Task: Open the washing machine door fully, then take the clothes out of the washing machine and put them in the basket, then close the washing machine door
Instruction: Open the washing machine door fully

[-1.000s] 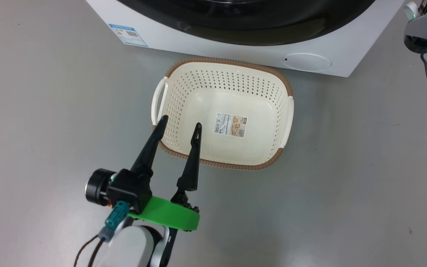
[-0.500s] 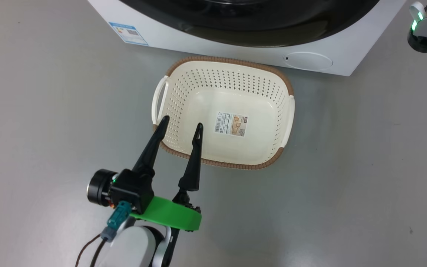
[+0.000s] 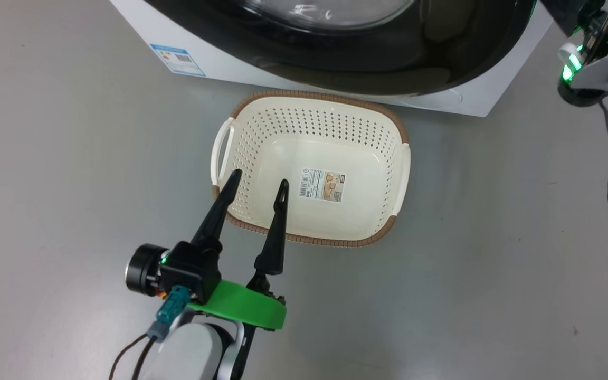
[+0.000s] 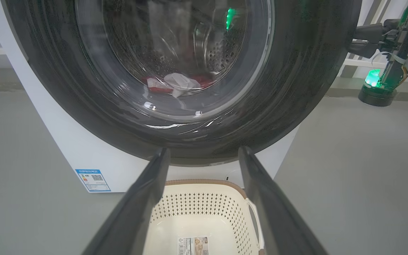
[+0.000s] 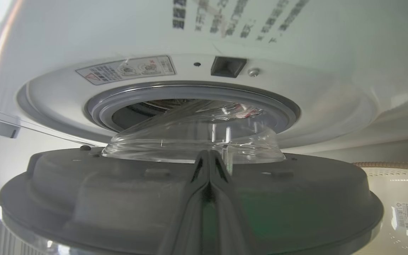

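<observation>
The left gripper (image 3: 259, 177) is held spread apart over the near left rim of the basket (image 3: 335, 100), set just before the washing machine (image 4: 66, 141); the right gripper (image 5: 209, 156) is pressed together, empty, at the inner side of the washing machine door (image 5: 119, 191), found ajar; the clothes (image 4: 181, 83) are seen inside the drum (image 4: 221, 53).

Nothing can really be read tbh. A blue QR-code label (image 4: 93, 180) is stuck on the washing machine (image 4: 66, 141), 7 o'clock from the washing machine door (image 4: 296, 88); print too small. Same for the barcoded paper label (image 3: 322, 185) on the basket (image 3: 314, 97) floor. A red-triangle warning sticker (image 5: 126, 69) and blurred lettering (image 5: 239, 17) are seen above the gasket (image 5: 97, 106), 11 and 1 o'clock.
</observation>
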Robot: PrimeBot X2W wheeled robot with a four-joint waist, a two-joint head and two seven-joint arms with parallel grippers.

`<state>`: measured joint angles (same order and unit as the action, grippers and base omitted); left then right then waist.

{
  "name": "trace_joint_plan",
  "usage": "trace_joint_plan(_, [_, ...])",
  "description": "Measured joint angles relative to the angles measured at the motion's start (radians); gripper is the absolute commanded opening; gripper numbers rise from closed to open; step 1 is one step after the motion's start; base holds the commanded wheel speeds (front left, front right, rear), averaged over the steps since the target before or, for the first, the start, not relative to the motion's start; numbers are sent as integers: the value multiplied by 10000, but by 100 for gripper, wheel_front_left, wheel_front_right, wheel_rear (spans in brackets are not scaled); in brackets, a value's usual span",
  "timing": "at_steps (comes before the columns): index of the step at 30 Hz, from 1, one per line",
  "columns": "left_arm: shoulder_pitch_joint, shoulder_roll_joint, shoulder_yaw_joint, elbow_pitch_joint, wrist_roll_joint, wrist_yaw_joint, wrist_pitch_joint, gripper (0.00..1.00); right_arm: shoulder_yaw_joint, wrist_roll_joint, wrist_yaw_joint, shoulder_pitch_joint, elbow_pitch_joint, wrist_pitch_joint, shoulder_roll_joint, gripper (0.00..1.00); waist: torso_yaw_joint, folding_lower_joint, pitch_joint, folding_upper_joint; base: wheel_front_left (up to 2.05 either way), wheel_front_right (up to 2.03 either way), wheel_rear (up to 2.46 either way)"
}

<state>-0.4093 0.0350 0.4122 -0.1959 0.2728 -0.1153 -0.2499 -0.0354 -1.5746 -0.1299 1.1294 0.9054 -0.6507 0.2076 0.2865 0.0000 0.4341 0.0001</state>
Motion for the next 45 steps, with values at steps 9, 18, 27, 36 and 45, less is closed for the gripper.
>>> trace_joint_plan(9, [3, 0, -4, -205, 0, 2, 0, 100, 132, -75, 0, -577, -265, -579, -186, 0, -94, 0, -273, 0, 0, 0, 0])
trace_joint_plan(18, [8, 0, -4, -314, 0, 2, 0, 100, 146, -100, 0, -863, -391, -648, -280, 0, -92, 0, -452, 0, 0, 0, 0])
trace_joint_plan(27, [13, 0, 2, -405, 0, 2, 0, 100, -247, -102, 0, -1325, -784, 90, -357, 0, -87, 0, -618, 0, 0, 0, 0])
trace_joint_plan(36, [105, 2, -144, -671, 0, 13, 0, 100, -899, -355, 0, -2621, -2155, 612, -470, 0, -347, 0, -1007, 0, 0, 0, 0])
trace_joint_plan(45, [493, 4, -293, -1007, -98, 117, 0, 100, -1463, -293, 0, -5446, -4554, 1229, -989, 37, -725, 0, -1620, 0, 0, 0, 0])
